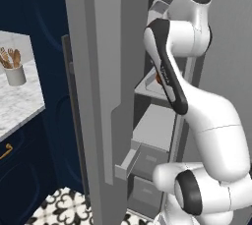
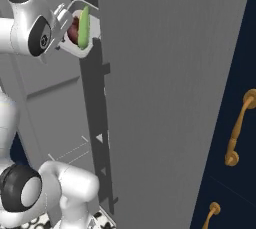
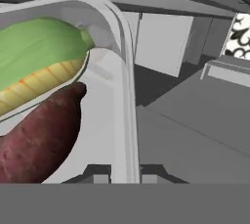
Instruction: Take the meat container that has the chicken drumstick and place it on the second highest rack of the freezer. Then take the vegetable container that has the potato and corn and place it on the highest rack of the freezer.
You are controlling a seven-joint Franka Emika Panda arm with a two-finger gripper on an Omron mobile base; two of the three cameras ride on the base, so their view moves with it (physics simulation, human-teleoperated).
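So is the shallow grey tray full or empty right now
Full. The shallow grey rectangular tray carries a green-husked yellow corn cob and a dark reddish-brown potato, lying side by side inside its rim.

Freezer [image 1: 98,71] door swung open, edge-on through mid-frame, dark bar handle [image 1: 74,121] down its left side. White arm [image 1: 197,116] reaching up into the pale shelves [image 1: 155,126]. Orange-brown glimpse on a shelf behind the forearm. Left: marble counter [image 1: 17,106], utensil crock [image 1: 15,74], navy cabinets [image 1: 29,170].
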